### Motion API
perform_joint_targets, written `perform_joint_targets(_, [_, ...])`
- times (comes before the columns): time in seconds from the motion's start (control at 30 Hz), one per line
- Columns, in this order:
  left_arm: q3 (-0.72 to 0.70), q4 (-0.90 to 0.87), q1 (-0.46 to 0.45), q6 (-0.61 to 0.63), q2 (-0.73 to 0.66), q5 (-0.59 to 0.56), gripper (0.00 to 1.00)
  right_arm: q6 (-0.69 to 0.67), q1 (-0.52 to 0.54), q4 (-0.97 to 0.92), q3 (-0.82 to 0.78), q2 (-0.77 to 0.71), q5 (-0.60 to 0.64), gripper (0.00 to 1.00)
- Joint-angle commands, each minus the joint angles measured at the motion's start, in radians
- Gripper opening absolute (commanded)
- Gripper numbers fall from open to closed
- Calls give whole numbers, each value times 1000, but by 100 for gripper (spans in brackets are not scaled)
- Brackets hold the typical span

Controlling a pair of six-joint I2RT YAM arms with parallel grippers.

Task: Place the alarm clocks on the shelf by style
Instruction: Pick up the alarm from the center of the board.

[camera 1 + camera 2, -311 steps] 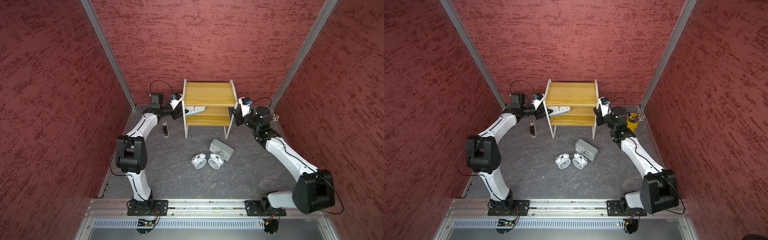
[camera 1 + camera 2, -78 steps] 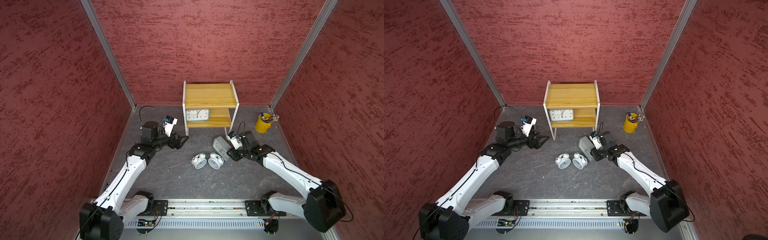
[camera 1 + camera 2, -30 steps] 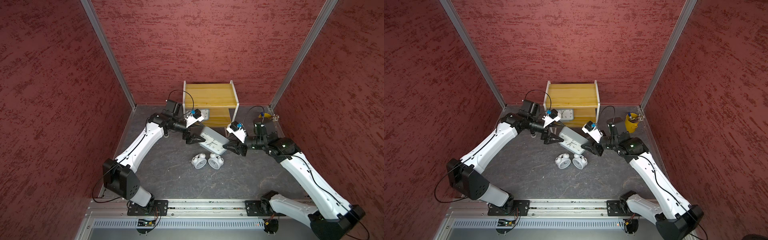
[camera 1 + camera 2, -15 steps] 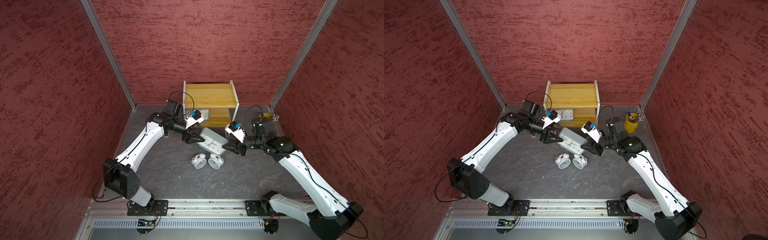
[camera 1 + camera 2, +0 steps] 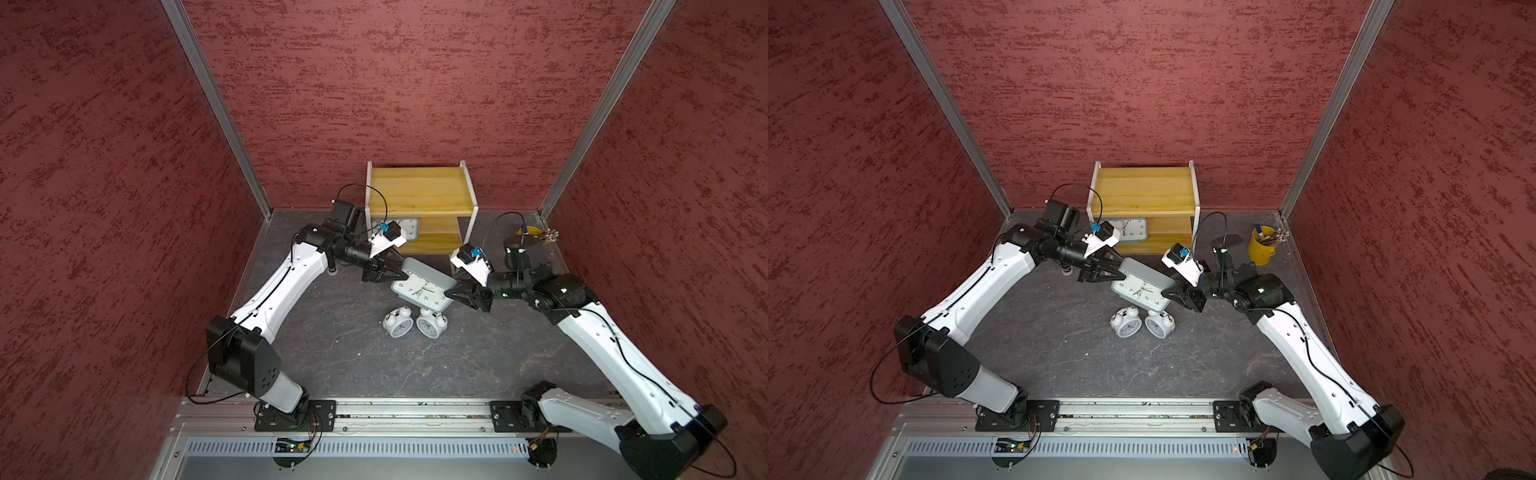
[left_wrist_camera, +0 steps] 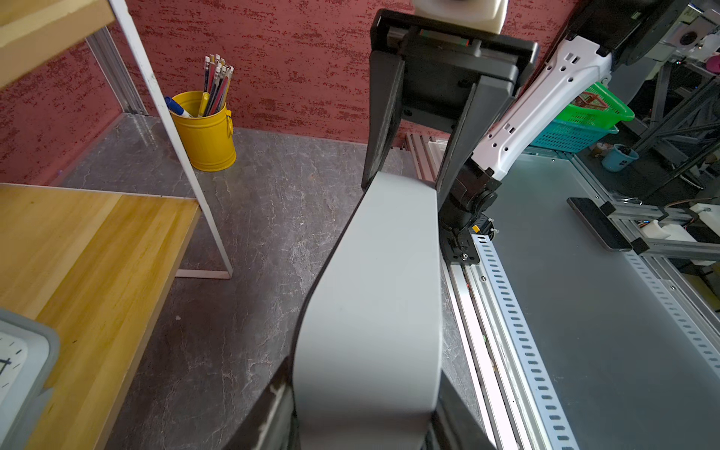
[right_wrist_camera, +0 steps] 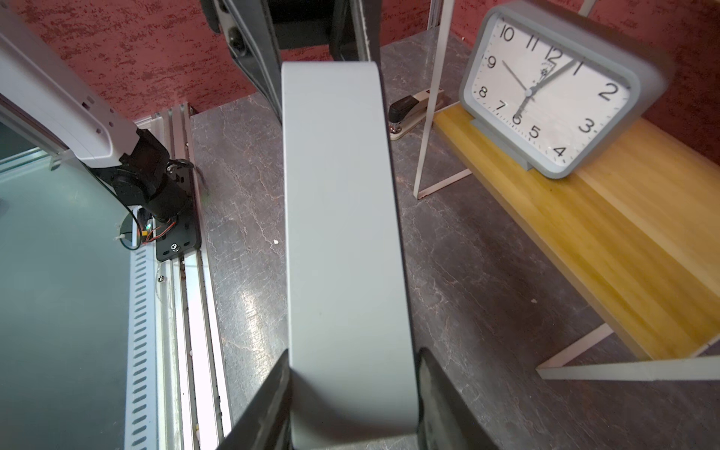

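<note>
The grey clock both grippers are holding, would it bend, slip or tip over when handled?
Probably stiff: the grey clock spans between the left gripper and right gripper without sagging. Its smooth, rounded casing might slip in a narrow pinch. Set down, it likely stands steady, as the matching clock does upright on the shelf.

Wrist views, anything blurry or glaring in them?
Right wrist view: the clock on the shelf smears at its outer edge, the floor shows a glare patch. Left wrist view: the same clock looks soft in the corner; the held clock is sharp.
</note>
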Motion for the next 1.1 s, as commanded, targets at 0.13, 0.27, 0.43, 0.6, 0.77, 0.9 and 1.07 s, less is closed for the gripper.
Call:
perform_joint_targets(0.13, [-100, 343, 32, -329, -106, 23, 0, 145, -6, 261, -88, -64, 101, 68])
perform_joint_targets(0.27, [-218, 610, 59, -511, -191, 16, 0, 256, -47, 379, -135, -92, 70, 88])
perform_joint_targets(0.43, [-303, 811, 74, -653, -259, -4, 1, 409, -140, 581, -191, -122, -110, 96])
perform_joint_targets(0.6, [-340, 905, 77, -716, -285, 34, 2, 526, -214, 713, -198, -93, -273, 96])
perform_joint_targets(0.77, [-354, 967, 75, -771, -285, 54, 2, 586, -234, 821, -211, -63, -385, 92])
perform_joint_targets(0.9, [-359, 1004, 72, -799, -283, 76, 3, 580, -235, 823, -205, -44, -417, 90])
perform_joint_targets(1.07, [-347, 991, 63, -797, -270, 85, 3, 583, -235, 854, -208, -33, -484, 87])
